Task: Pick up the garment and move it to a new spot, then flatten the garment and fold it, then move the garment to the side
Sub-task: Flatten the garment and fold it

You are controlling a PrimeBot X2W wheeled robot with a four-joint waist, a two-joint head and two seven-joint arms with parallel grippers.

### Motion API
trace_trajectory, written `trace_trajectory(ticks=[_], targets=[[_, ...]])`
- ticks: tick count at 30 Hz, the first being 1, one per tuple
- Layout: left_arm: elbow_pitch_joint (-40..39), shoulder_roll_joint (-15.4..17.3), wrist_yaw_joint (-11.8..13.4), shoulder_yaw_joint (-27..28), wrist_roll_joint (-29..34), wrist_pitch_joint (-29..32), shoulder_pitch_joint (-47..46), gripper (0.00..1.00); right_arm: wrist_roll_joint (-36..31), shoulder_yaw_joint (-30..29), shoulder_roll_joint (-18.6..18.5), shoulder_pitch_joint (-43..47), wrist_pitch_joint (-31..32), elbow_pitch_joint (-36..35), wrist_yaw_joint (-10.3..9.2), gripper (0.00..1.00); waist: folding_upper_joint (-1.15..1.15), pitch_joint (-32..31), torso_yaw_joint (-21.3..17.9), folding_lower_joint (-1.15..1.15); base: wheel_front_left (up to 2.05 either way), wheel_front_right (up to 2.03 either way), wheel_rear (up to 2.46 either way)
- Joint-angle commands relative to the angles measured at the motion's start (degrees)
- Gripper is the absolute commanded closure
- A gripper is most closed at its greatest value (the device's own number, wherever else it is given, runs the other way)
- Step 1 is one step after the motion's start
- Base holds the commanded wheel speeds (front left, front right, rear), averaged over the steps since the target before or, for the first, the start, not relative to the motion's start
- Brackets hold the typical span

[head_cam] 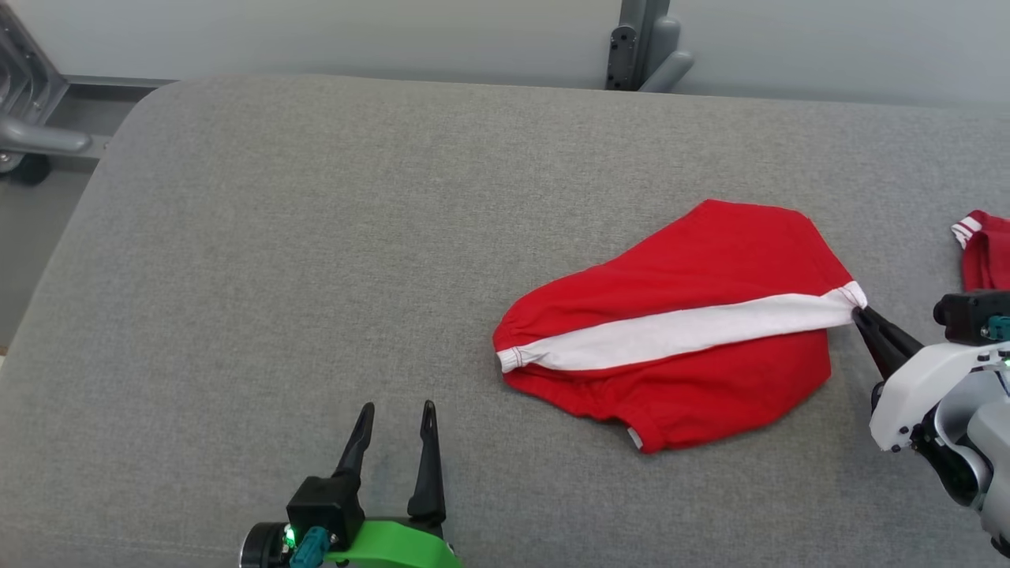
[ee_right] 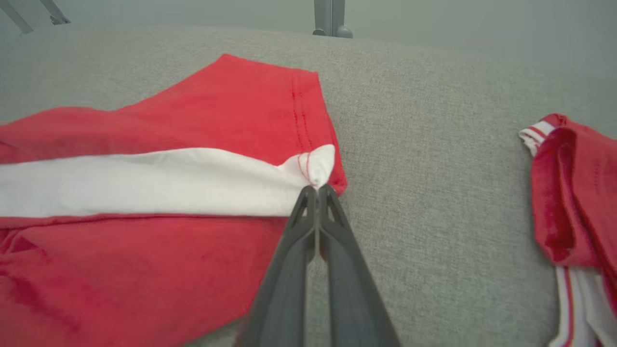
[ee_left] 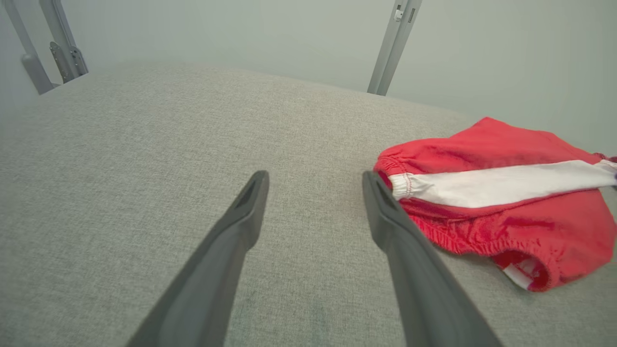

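The grey padded surface (head_cam: 316, 252) lies open across its left half and middle, from its far rounded edge down to the left gripper (head_cam: 398, 405), whose fingers stand apart over bare cloth. The red garment (head_cam: 678, 268) blocks the right-middle, lying low and flat; the right gripper (head_cam: 857, 311) and its white wrist housing (head_cam: 915, 394) crowd its right end, fingertips pinched on the white stripe. A strip of open surface runs between it and a second red piece (head_cam: 985, 256) at the right edge. A metal post (head_cam: 643, 39) rises behind the far edge, another frame (head_cam: 31, 110) at the far left corner

Jaws seemingly tight on garment (ee_right: 144, 183) corner
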Motion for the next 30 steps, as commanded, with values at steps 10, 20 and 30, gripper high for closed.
trace_trajectory(ticks=[10, 20, 30], targets=[[10.39, 0.05, -5.77, -4.18, -2.16, 1.81, -6.29, 0.0, -3.27, -3.9, 1.06, 4.37, -0.42, -4.43, -0.09, 1.0, 0.0, -1.04, -4.49, 0.0, 0.0, 0.0, 0.0], [20.51, 0.07, -9.72, -9.49, -5.69, 4.23, -15.78, 0.0, -5.36, -4.37, 1.01, 5.38, -0.44, -4.82, -0.09, 1.0, 0.0, -1.29, -5.23, 0.0, 0.0, 0.0, 0.0], [25.39, 0.07, -9.89, -14.51, -8.41, 3.36, -21.06, 0.2, -5.36, -3.59, 0.22, 5.1, -0.44, -4.92, -0.09, 1.0, 0.0, -0.85, -5.21, 0.0, 0.0, 0.0, 0.0]])
